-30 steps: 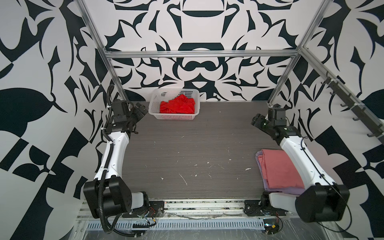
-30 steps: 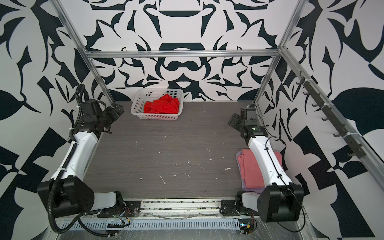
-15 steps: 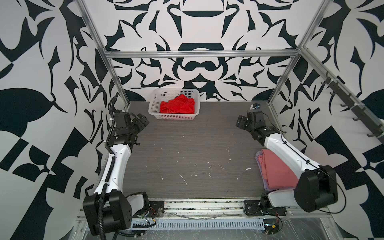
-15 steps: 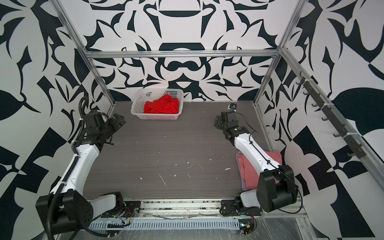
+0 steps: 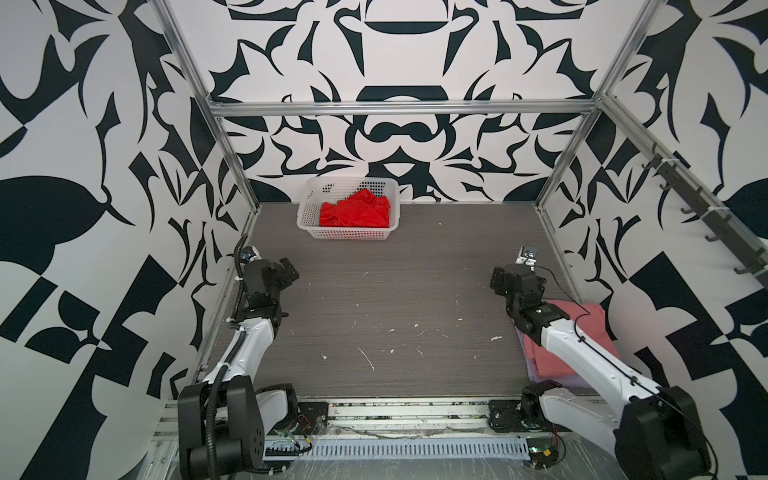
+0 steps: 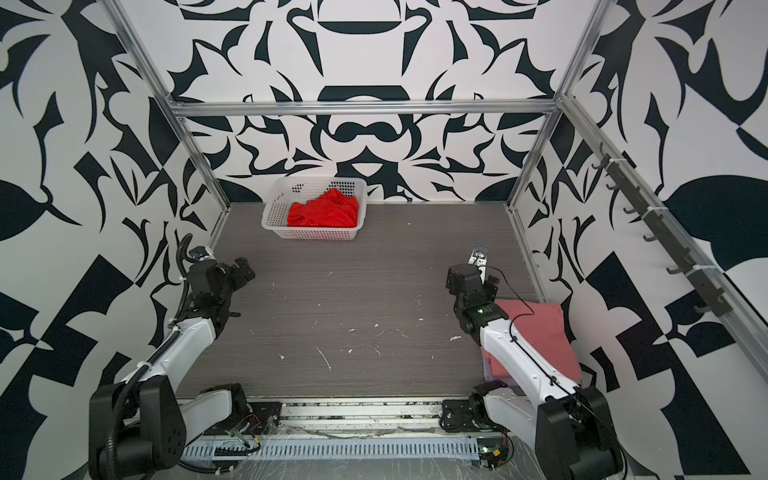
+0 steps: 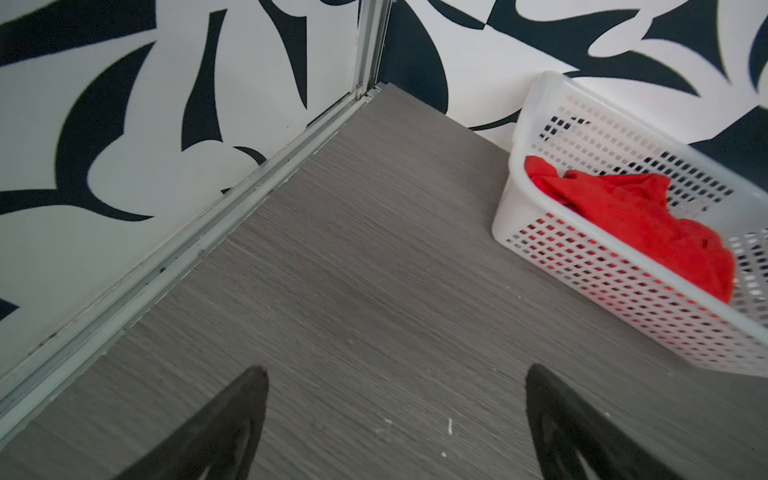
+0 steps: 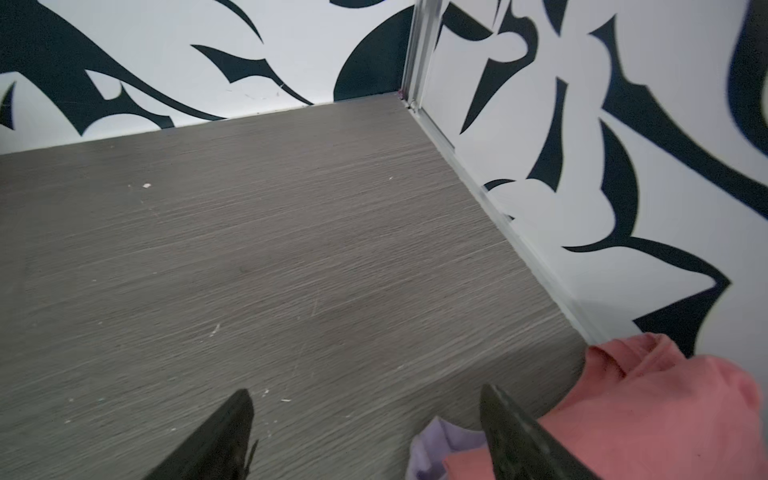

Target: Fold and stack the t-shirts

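1. Both arms have pulled back from the far side of the counter (image 5: 395,311) over the last second. The left tool (image 5: 288,269) has come away from the far left corner. The right tool (image 5: 500,280) swung inward and then drew back to the far end of the folded stack.
2. In the left wrist view, the left tool (image 7: 395,370) has its jaws spread wide with nothing between them, only bare counter.
3. In the right wrist view, the right tool (image 8: 365,390) also stands wide and empty. Its jaws are wider than they were a second ago.
4. The salmon-pink shirt (image 5: 582,328) lies folded flat just behind the right tool, partly under that arm. One finger (image 8: 511,428) overlaps the shirt's corner in the right wrist view, and I cannot tell whether they touch.
5. The pale lavender shirt (image 8: 436,440) lies beneath the pink one, and only its edge peeks out, close by the same finger.
6. The red shirt (image 5: 355,212) sits crumpled inside the white basket (image 5: 345,235). It is ahead of the left tool toward the back wall and well apart from both tools.
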